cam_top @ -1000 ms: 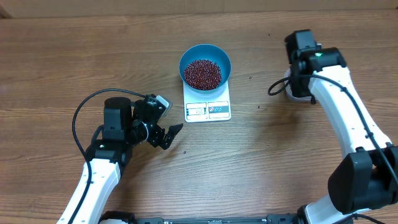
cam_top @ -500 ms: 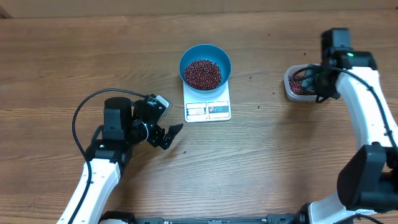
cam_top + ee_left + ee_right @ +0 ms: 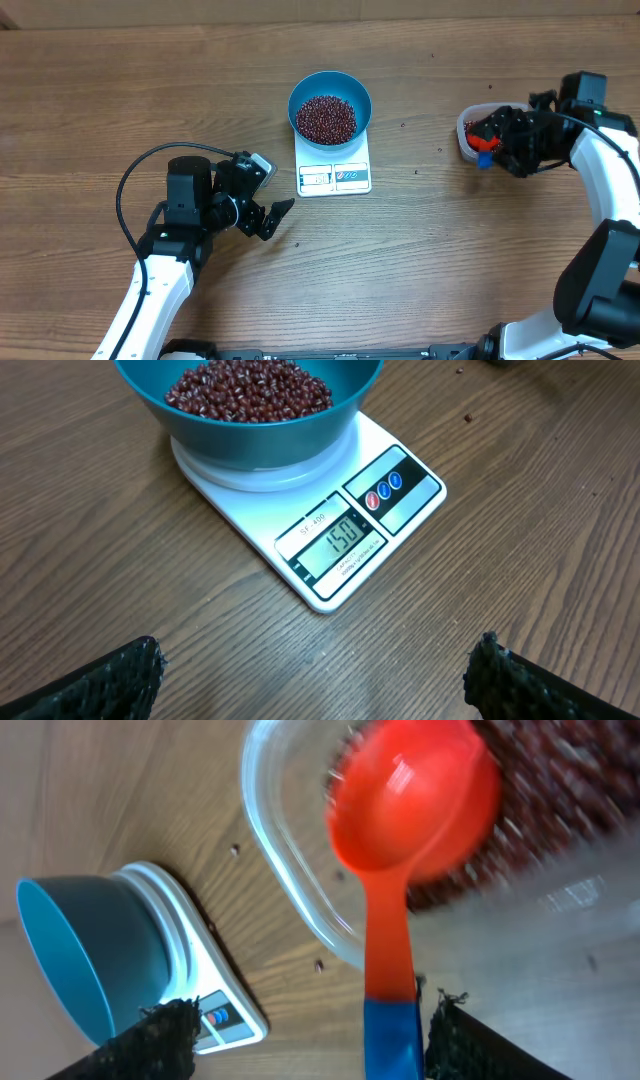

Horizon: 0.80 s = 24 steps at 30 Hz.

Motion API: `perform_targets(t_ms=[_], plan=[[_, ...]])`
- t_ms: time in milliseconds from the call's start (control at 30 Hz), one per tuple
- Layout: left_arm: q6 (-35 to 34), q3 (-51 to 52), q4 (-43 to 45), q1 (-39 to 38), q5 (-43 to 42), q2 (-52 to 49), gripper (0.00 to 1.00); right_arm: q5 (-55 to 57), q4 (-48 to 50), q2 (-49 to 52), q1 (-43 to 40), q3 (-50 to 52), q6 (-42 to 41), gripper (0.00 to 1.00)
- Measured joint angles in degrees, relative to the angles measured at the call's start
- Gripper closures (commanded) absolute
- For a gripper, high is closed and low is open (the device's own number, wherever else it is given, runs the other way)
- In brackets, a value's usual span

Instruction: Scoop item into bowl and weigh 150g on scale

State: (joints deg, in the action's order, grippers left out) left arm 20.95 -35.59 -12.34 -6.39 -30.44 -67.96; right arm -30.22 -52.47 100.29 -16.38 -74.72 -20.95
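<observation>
Right claw [image 3: 315,1012] at tub [image 3: 268,890] (beans [image 3: 570,810], spoon [image 3: 415,795]).

Red scoop [image 3: 415,795], blue handle, over clear tub [image 3: 285,880]; wooden table [image 3: 450,270].

Light was even and soft, with faint shadows on the bench [image 3: 150,80]. The right wrist view was motion-blurred, its red scoop [image 3: 415,800] smeared; the scale [image 3: 330,545] looked sharp.

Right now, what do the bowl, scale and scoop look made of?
Bowl: probably plastic; teal, smooth, even colour with a soft sheen.
Scale: white moulded plastic by the look, glossy, with a printed panel.
Scoop: glossy plastic, a red head with a bright highlight and a blue handle.
</observation>
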Motion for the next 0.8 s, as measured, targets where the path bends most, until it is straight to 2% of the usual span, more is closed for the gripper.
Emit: perform_targets(t_ms=[200,400,433,567,800], plan=[[0.0,0.0,0.0,0.0,0.0,0.0,0.00,-0.5,-6.5,-1.1,-4.7,-3.0,-1.2,0.15],[0.0,0.0,0.0,0.0,0.0,0.0,0.00,-0.5,-15.5,-12.2,-4.1,-9.9,1.4,0.14],[0.0,0.0,0.0,0.0,0.0,0.0,0.00,-0.5,-17.2,-14.9,-3.7,-10.9,2.7,0.00],[0.0,0.0,0.0,0.0,0.0,0.0,0.00,-1.2,-22.5,-25.8,-1.0,-12.4,5.4,0.00],[0.0,0.0,0.0,0.0,0.0,0.0,0.00,-0.5,-31.7,-37.6,0.3,-12.7,6.7,0.00]])
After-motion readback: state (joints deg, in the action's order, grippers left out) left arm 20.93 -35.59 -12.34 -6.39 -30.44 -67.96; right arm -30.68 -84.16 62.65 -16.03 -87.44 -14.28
